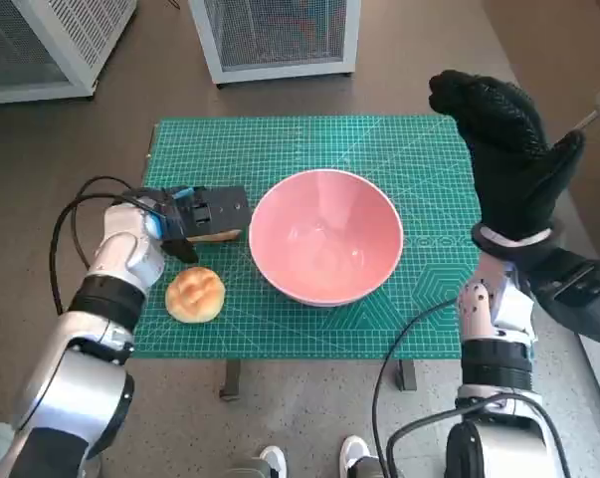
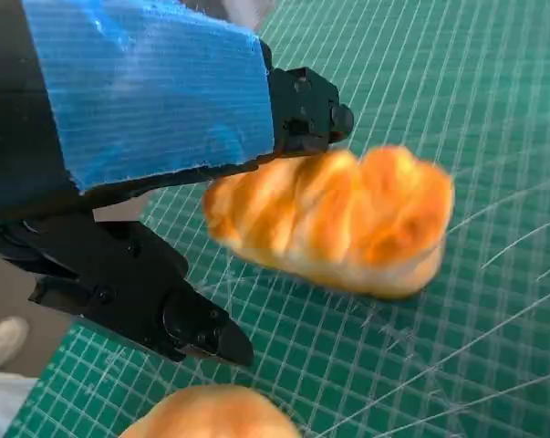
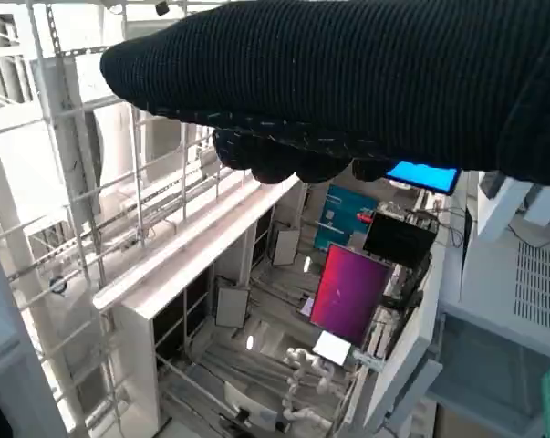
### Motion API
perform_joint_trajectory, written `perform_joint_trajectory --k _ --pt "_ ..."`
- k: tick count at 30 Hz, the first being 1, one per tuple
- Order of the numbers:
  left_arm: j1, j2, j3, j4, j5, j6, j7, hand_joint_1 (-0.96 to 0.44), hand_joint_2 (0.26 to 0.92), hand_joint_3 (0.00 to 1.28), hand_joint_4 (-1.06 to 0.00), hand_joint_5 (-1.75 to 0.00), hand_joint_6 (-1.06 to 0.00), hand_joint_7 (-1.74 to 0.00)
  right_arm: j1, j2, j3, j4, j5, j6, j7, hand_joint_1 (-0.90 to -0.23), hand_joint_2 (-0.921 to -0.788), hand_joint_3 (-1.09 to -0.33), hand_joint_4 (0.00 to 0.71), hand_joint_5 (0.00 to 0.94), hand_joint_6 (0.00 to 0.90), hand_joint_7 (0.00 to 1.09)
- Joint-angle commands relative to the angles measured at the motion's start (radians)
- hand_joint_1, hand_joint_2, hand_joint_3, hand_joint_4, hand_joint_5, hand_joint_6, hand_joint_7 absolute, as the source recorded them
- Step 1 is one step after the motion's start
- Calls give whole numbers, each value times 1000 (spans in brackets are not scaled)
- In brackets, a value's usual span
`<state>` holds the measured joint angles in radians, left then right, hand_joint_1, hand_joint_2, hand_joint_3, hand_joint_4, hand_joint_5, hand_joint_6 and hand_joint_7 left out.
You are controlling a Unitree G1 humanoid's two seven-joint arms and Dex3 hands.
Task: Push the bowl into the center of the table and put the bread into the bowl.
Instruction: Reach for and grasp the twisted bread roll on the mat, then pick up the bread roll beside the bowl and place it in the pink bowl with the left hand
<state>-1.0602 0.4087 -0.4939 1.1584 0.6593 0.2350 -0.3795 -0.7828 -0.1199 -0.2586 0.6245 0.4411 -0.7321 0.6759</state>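
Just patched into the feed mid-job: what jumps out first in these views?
The big glossy pink bowl dominates the middle of the green gridded cutting mat. Left of it, the blue-taped black left hand sits over an elongated golden bread loaf, fingers on either side of it, with a round golden bun just nearer the robot. The black knitted right hand is raised off the mat's right edge, holding nothing.
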Motion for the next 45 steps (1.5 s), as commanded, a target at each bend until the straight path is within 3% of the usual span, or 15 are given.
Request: perform_joint_trajectory --k 1,3,4,5,6,9,10,11,13,17,25,35,40,45 --pt "-7 -18 4 49 -8 -53 63 -25 760 30 -277 -46 -356 -50 24 5 -3 0 16 19 -1 -588 -921 -656 234 10 22 591" --pt "3 -19 -2 65 -4 -79 82 -6 777 32 -460 -81 -428 -47 27 8 0 -6 16 22 -4 -588 -921 -654 235 10 23 589" --pt "8 -18 -9 70 2 -93 93 -2 781 32 -501 -94 -442 -48 29 9 1 -10 16 23 -4 -588 -921 -654 235 10 24 588" --pt "11 -18 -13 76 6 -103 101 130 831 59 -550 -517 -494 -62 30 10 2 -11 16 23 -5 -588 -921 -654 236 10 24 587" --pt "15 -16 -21 79 14 -117 118 213 864 83 -573 -797 -527 -70 32 11 2 -14 17 24 -5 -589 -921 -654 237 10 24 586" --pt "23 -7 -39 84 33 -150 165 305 897 84 -626 -1066 -659 -131 36 14 4 -21 17 25 -6 -587 -921 -654 238 10 24 585" --pt "25 -1 -46 81 41 -162 187 328 906 80 -646 -1127 -702 -214 39 15 4 -23 16 25 -6 -586 -921 -654 239 10 24 585" --pt "26 2 -51 80 46 -171 202 210 911 79 -661 -1185 -674 -512 40 15 5 -25 16 25 -7 -586 -921 -654 239 10 25 584" --pt "29 12 -55 76 52 -190 242 108 916 80 -662 -1237 -653 -782 42 16 5 -28 15 25 -7 -585 -921 -653 240 10 25 584" --pt "25 25 -47 62 53 -210 313 23 918 80 -651 -1253 -649 -1038 45 15 6 -29 15 25 -6 -581 -921 -651 241 9 21 579" --pt "43 78 21 -123 14 -232 382 2 920 94 -642 -1224 -615 -1167 39 17 7 -19 25 27 3 -578 -921 -636 242 7 22 569" --pt "216 167 182 -703 -27 -169 350 2 920 80 -692 -1165 -595 -1195 42 25 14 -26 41 41 16 -583 -921 -618 236 2 36 566" --pt "309 160 249 -991 -24 -134 334 2 920 63 -730 -1125 -598 -1192 39 25 15 -22 46 44 24 -585 -921 -612 235 2 38 565" --pt "371 126 261 -1174 -5 -140 339 2 917 51 -763 -1090 -605 -1185 37 23 12 -15 50 43 33 -585 -921 -611 235 2 38 565"
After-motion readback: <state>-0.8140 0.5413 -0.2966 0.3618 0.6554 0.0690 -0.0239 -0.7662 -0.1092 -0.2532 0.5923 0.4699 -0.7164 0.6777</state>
